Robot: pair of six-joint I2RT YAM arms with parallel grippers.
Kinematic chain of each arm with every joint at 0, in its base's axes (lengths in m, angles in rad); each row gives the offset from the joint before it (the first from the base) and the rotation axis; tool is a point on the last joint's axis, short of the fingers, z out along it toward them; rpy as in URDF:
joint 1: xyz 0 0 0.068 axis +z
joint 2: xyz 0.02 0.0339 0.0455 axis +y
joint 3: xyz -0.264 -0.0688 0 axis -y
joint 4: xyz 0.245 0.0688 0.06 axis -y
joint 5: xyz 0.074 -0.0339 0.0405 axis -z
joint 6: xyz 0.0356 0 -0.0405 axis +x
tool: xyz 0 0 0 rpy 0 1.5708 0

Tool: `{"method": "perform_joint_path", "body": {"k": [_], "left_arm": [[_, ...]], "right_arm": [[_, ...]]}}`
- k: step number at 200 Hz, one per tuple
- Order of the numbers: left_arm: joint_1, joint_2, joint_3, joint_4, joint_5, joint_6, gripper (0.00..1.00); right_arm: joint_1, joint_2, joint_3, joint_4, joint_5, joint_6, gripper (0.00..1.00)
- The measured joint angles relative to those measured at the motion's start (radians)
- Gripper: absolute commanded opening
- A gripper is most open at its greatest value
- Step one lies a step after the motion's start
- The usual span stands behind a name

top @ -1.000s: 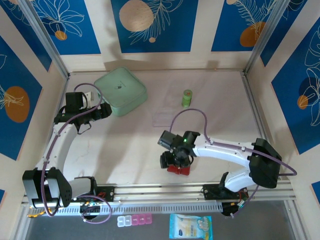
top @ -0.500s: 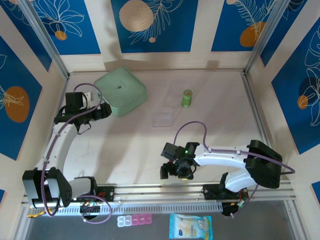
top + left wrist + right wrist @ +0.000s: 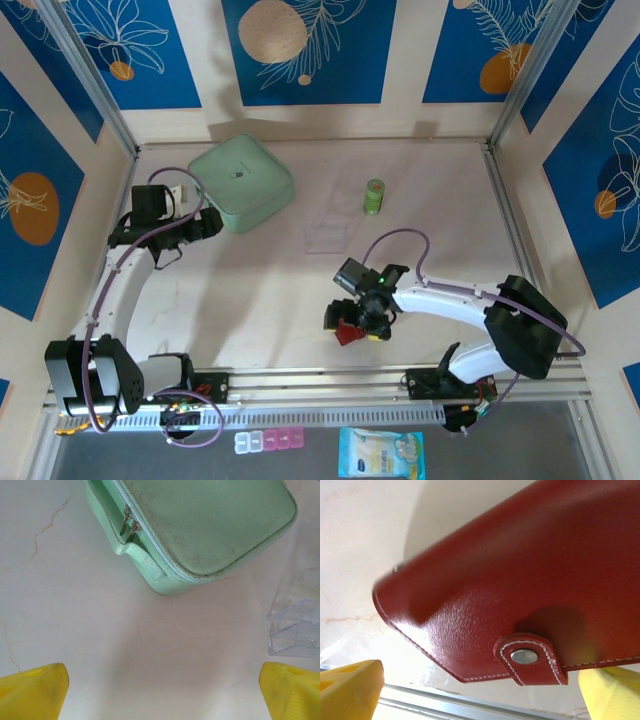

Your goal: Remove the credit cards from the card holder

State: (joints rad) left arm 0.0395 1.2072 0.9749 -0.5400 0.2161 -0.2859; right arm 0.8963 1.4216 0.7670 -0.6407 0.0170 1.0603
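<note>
Right now my right tool [image 3: 480, 693] stands spread wide, one yellow fingertip [image 3: 350, 690] at each side of the card holder [image 3: 520, 580] and neither pinching it. The card holder lies on the bench [image 3: 250, 300] close to the near edge, folded shut, its strap tab [image 3: 530, 657] snapped down over the dark red cover. My left tool [image 3: 160, 690] is far off at the back left, also wide open with nothing in it, hanging just beside the mint-green case [image 3: 210, 520]. A clear plastic tray [image 3: 295, 630] sits to that case's right.
</note>
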Motion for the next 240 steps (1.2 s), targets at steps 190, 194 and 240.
{"method": "perform_joint_path", "body": {"k": [190, 194, 240], "left_arm": [[0.000, 0.000, 0.000, 0.000, 0.001, 0.000, 0.97], [0.000, 0.000, 0.000, 0.000, 0.001, 0.000, 0.97], [0.000, 0.000, 0.000, 0.000, 0.001, 0.000, 0.97]], "right_arm": [[0.014, 0.294, 0.296, -0.080, 0.115, -0.118, 0.99], [0.016, 0.301, 0.299, -0.081, 0.115, -0.117, 0.98], [0.032, 0.352, 0.329, -0.092, 0.119, -0.122, 0.88]]}}
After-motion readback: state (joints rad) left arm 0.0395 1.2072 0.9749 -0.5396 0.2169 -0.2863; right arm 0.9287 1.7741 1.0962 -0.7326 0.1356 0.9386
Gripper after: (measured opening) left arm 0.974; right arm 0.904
